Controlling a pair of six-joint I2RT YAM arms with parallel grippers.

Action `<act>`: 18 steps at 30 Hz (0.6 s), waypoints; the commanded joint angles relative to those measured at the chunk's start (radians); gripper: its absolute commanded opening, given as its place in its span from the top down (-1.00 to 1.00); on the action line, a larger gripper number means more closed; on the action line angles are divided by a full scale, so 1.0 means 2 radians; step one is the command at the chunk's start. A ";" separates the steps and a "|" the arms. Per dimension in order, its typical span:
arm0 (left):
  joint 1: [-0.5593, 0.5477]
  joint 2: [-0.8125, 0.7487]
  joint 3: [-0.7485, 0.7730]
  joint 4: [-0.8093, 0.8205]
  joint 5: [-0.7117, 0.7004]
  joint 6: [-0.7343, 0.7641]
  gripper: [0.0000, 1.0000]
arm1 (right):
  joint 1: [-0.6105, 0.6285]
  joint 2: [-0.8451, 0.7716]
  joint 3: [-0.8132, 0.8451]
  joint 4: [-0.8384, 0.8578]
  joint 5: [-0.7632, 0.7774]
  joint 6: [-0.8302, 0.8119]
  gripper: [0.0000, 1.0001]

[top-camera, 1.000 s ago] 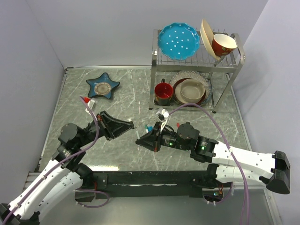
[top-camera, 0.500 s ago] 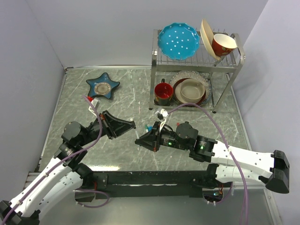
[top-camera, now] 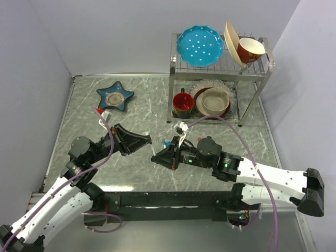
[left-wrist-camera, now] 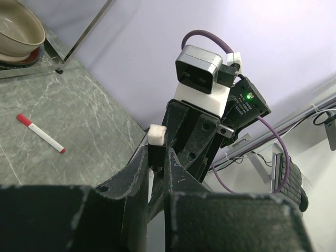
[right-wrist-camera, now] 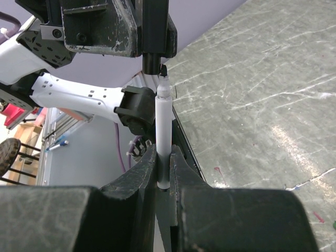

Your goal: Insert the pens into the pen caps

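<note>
In the top view my left gripper [top-camera: 147, 139] and right gripper [top-camera: 154, 157] meet tip to tip over the middle of the table. The left gripper [left-wrist-camera: 156, 157] is shut on a black pen cap [left-wrist-camera: 156, 152] with a white end. Between the shut jaws of the right gripper [right-wrist-camera: 165, 157] stands a white pen [right-wrist-camera: 163, 131], its dark tip just below the mouth of the black pen cap [right-wrist-camera: 153, 58]; the tip sits slightly to one side of it. A red-tipped white pen [left-wrist-camera: 41, 133] lies on the table near the rack's foot.
A metal dish rack [top-camera: 261, 73] at the back right holds a blue plate, bowls and a red mug [top-camera: 182, 103]. A blue star-shaped dish [top-camera: 114, 95] lies at the back left. Walls close the table on the left, back and right.
The left arm has shifted a little to the right, bringing its gripper slightly nearer the right one. Both grips stay as they were.
</note>
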 commanded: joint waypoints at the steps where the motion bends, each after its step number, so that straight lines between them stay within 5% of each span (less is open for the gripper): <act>1: -0.001 -0.001 0.019 0.015 -0.009 0.017 0.98 | 0.005 0.001 0.015 0.027 -0.003 0.002 1.00; 18: -0.001 0.000 0.025 0.012 -0.011 0.025 0.98 | 0.005 0.000 0.016 0.025 -0.004 0.002 1.00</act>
